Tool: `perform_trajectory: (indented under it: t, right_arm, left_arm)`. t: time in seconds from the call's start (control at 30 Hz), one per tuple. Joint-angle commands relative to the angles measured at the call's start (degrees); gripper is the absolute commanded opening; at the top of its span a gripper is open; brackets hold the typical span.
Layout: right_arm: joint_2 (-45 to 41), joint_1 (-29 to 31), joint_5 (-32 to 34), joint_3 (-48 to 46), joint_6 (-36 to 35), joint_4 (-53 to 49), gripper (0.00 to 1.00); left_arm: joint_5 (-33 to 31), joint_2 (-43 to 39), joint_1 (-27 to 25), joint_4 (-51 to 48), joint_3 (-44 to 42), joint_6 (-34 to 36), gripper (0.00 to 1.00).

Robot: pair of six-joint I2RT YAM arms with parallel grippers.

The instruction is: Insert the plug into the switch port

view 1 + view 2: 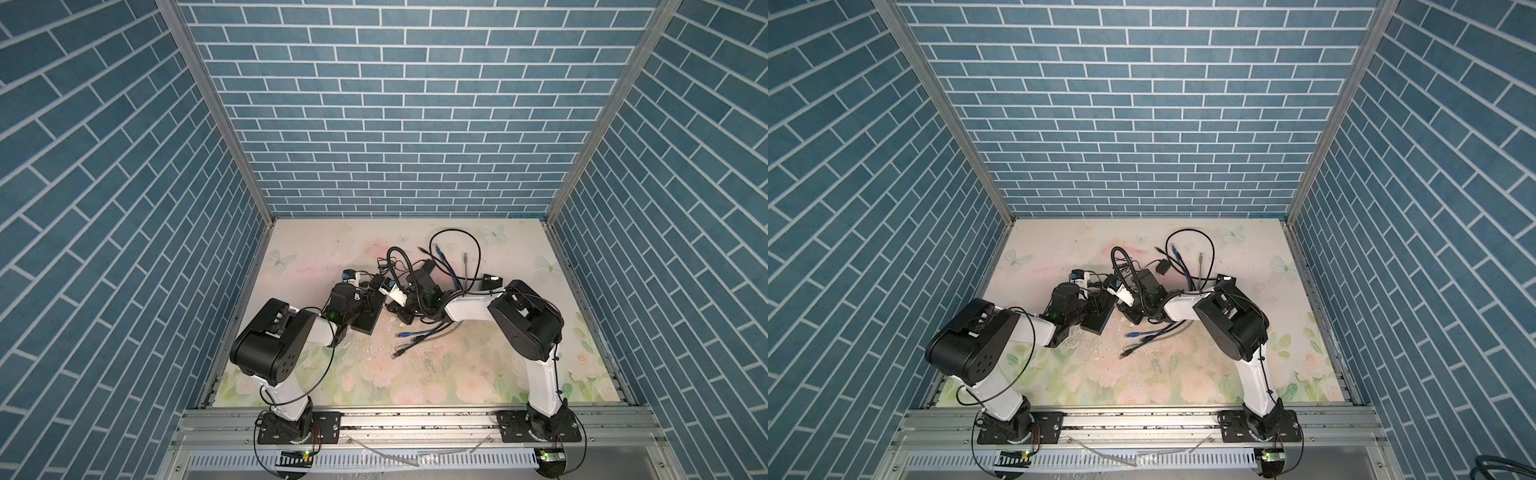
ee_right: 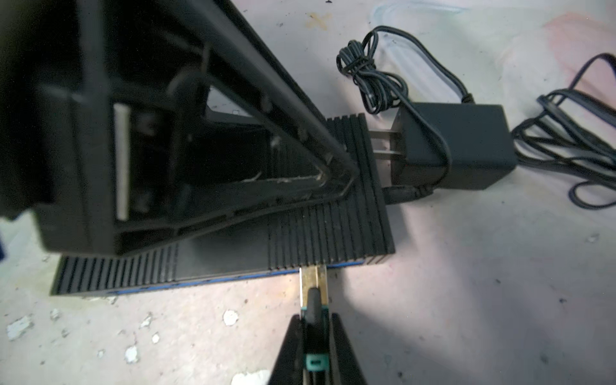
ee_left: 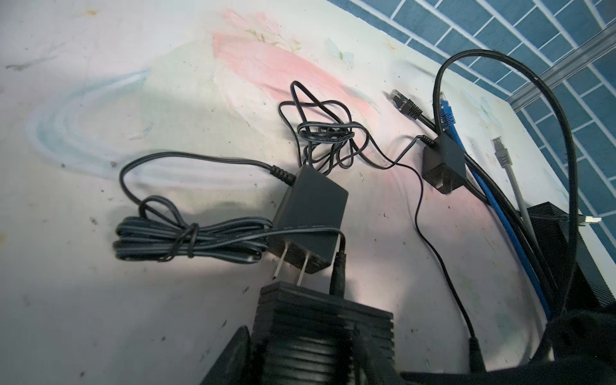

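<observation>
The switch is a black ribbed box with a blue stripe along its front, lying left of centre in both top views. My left gripper is shut on the switch, and one of its fingers lies across the top. My right gripper is shut on the plug, a clear connector with a teal boot. The plug's tip meets the switch's front edge, and the top edge hides the port.
A black power adapter rests with its prongs against the switch's back, its bundled cord beside it. A smaller adapter and black, blue and grey cable ends lie behind. Loose cable ends lie in front.
</observation>
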Motion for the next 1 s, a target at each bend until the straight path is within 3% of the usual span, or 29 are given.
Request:
perform_trajectory:
  t: [0.0,0.27,0.6,0.83,0.97]
  right_arm:
    - [3.13,3.65,-6.92,7.39,-0.76,9.82,0.0]
    - [4.12,3.9,-10.49,11.98,-2.67,10.0,0.0]
    - [6.47,4.94,-12.02,17.0,-2.79,10.0,0.0]
    - [4.49,5.03,-10.26,12.11,0.07,7.87,0.0]
    - [1.6,5.07,-9.01,6.04,0.84,8.3,0.0]
  left_arm:
    - [20.68,2.47,-6.93,-0.18,-1.52,-1.71,0.49]
    - [21.95,1.42,-9.05,-2.99,-0.95,0.5,0.48]
    - [24.01,3.06,-10.01,1.42,-1.77,-1.22,0.48]
    - [20.95,0.61,-9.62,0.24,-3.43,-1.59,0.5]
    - [17.15,-3.33,-8.75,-2.68,-4.81,-0.4,0.57]
